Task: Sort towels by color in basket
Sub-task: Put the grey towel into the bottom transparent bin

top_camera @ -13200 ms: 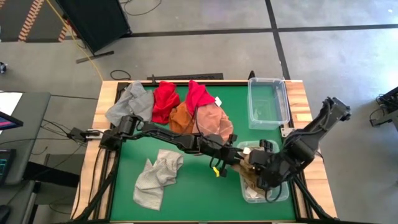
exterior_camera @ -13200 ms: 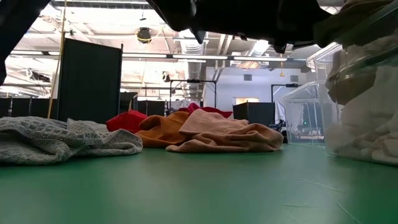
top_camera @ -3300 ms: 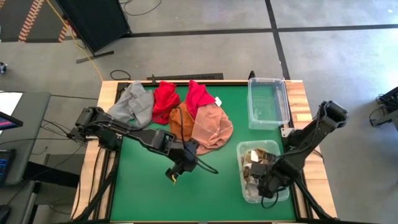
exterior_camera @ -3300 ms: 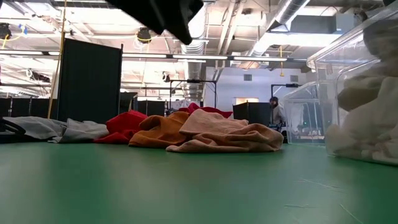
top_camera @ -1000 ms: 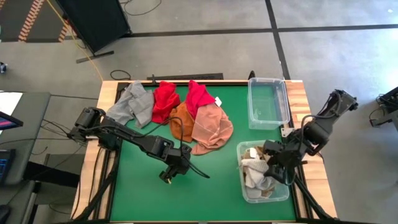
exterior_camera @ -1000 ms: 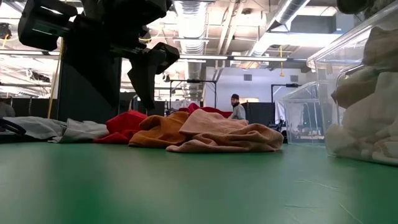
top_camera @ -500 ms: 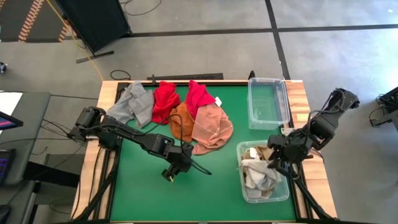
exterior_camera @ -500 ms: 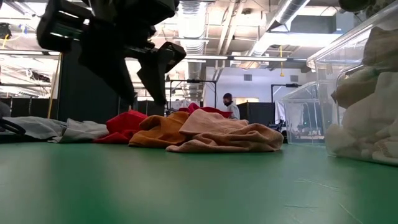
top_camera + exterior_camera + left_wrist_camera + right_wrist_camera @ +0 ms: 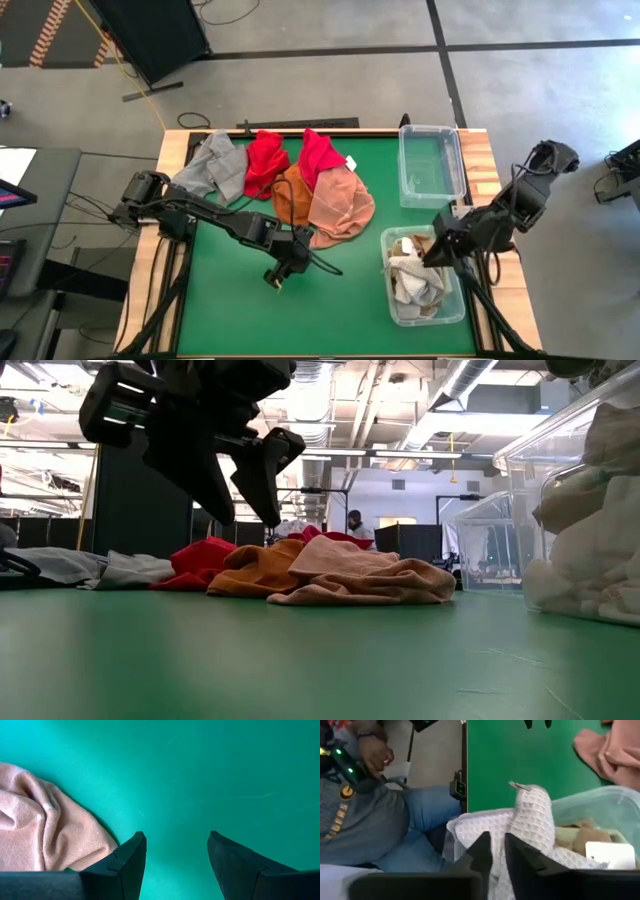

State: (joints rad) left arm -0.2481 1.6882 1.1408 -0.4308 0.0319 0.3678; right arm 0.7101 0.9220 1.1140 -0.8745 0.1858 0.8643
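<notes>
Several towels lie heaped at the table's far side: grey (image 9: pixel 212 165), red (image 9: pixel 264 160), a second red (image 9: pixel 318 155), orange (image 9: pixel 290 195) and pink (image 9: pixel 340 205). A white-checked towel (image 9: pixel 532 820) and a tan one (image 9: pixel 410 248) lie in the near clear bin (image 9: pixel 388 290). My left gripper (image 9: pixel 175 850) hangs open above bare green table, just off the pink towel's near edge (image 9: pixel 40 830). My right gripper (image 9: pixel 498 850) hovers over the near bin's far end. Its fingers are drawn almost together, with nothing between them.
A second clear bin (image 9: pixel 404 165) stands empty at the far right corner. The middle and near left of the green table (image 9: pixel 230 300) are bare. A seated person (image 9: pixel 370 810) shows beyond the table's edge in the right wrist view.
My right gripper has risen out of the near bin, drawn back toward the bin's far end and rolled at the wrist. The white-checked towel stays in the bin.
</notes>
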